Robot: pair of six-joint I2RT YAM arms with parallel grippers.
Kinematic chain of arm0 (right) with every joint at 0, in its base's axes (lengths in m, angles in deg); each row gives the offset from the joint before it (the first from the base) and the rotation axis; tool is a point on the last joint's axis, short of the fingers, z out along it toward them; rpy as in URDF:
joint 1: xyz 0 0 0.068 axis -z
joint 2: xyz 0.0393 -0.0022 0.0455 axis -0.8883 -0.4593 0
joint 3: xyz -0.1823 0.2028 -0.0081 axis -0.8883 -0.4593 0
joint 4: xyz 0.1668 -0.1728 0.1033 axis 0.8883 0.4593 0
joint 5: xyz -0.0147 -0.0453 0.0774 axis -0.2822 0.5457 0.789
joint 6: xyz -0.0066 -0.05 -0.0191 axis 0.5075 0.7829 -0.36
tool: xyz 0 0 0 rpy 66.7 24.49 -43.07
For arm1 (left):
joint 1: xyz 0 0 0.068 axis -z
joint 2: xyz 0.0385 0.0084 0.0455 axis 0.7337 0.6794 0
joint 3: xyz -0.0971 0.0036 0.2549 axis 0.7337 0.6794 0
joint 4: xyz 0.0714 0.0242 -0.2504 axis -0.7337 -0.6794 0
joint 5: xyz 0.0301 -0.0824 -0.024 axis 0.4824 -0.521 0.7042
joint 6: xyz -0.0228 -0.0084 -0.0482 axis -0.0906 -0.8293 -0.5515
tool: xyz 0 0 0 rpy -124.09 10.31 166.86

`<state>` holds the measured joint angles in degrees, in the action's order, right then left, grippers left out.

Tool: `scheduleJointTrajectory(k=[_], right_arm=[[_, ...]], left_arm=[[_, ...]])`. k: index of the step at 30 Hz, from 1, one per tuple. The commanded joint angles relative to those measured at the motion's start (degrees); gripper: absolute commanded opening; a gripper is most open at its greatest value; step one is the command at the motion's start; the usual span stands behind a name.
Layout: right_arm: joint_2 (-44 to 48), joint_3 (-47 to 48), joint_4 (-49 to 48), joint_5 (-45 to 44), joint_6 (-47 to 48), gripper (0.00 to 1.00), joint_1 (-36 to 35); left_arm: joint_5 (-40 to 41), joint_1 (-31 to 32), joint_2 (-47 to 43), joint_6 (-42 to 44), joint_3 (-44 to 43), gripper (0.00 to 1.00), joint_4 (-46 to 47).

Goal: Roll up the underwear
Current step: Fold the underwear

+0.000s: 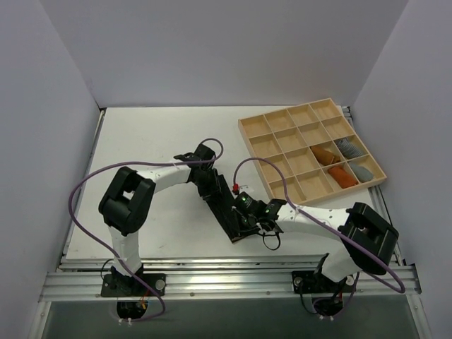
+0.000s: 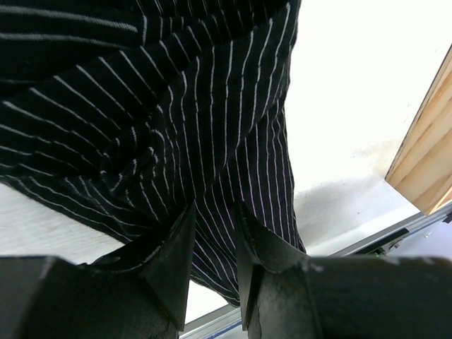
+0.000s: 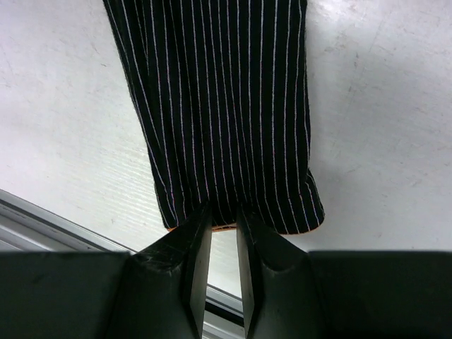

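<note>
**Both arms folded in over the underwear**

My left arm elbows high and reaches right. The left gripper (image 2: 215,212) is part open over the underwear (image 3: 226,106), which lies by the table's (image 1: 155,134) front edge. The right gripper (image 3: 224,212) stands narrow at the hem — whether it grips, I cannot tell. The tray (image 1: 265,163) in the far right corner holds 2 orange rolls (image 1: 326,153) and 2 grey rolls (image 1: 348,147).

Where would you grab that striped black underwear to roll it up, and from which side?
Probably the short hemmed end of the underwear, coming in low along its length. It is folded into a long narrow strip, flat at that end, so the thin end edge is easy to pinch and turn over toward the far end.
</note>
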<state>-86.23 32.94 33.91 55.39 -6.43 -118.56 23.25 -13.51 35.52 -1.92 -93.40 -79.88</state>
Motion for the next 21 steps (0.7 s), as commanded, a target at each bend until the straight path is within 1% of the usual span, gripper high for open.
scheduleJointTrajectory(k=[1, 5, 7, 10, 11, 14, 16, 17, 18, 19, 21], right_arm=[[-3.51, -1.34, 1.23, -0.38, -1.49, 0.17, -0.26], [-7.54, 3.85, 2.29, -0.29, -1.83, 0.18, -0.18], [-9.83, 7.09, 2.29, 0.15, -2.88, 0.18, -0.26], [-13.61, 11.13, 3.34, -0.12, -4.56, 0.18, -0.18], [-14.23, 12.11, 4.47, -0.38, -5.26, 0.18, -0.35], [-13.1, 15.53, 7.11, -0.9, -6.84, 0.18, -0.79], [-11.78, 17.03, 8.96, -3.27, -7.55, 0.18, -0.96], [-10.47, 17.74, 10.1, -3.37, -7.46, 0.18, -0.88], [-9.85, 19.31, 10.89, -3.63, -7.46, 0.19, -0.79], [-9.14, 20.2, 11.51, -4.15, -7.2, 0.19, -0.7], [-7.47, 22.82, 13.7, -4.77, -6.41, 0.19, -0.53]], left_arm=[[1.03, -1.96, 1.34, 4.22, -4.18, 0.37, -0.38], [-0.2, -2.4, 5.99, 7.38, -13.39, 0.37, -2.31], [-1.61, -2.93, 7.05, 7.74, -15.87, 0.37, -2.49], [-2.14, -4.07, 6.8, 7.83, -19.21, 0.38, -3.36], [-2.14, -4.33, 5.66, 7.91, -19.74, 0.41, -3.72], [-2.05, -5.65, 1.72, 7.74, -19.92, 0.43, -5.56], [-0.66, -6.7, -0.67, 7.04, -19.4, 0.45, -9.07], [0.05, -7.06, -3.29, 6.69, -18.96, 0.46, -10.47], [0.76, -7.32, -4.88, 5.73, -18.09, 0.46, -12.14], [1.98, -7.59, -6.81, 5.19, -15.47, 0.48, -12.85], [5.67, -7.59, -12.26, 3.18, -12.47, 0.51, -15.48]])
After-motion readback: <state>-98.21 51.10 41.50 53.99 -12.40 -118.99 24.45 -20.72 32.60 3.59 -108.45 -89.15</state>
